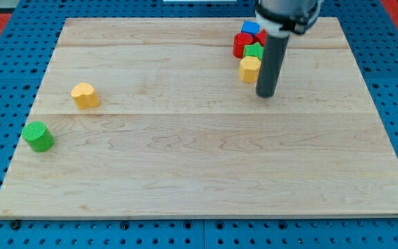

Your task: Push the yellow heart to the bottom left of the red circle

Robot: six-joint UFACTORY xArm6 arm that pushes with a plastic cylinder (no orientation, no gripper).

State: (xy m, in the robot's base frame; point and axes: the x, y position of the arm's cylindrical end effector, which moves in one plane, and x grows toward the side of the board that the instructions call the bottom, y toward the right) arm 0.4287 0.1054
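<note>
The yellow heart point(84, 95) lies on the wooden board point(199, 159) at the view's left, far from the cluster at the top right. The red circle point(240, 45) sits in that cluster, touching a green block point(253, 50), with a blue block point(251, 28) above it and a second yellow block point(250, 68) below it. My tip point(266, 95) rests on the board just right of and below that second yellow block, far to the right of the yellow heart. The rod hides part of the cluster's right side, where a bit of red shows.
A green circle point(39, 136) stands near the board's left edge, below and left of the yellow heart. A blue pegboard point(5, 83) surrounds the board.
</note>
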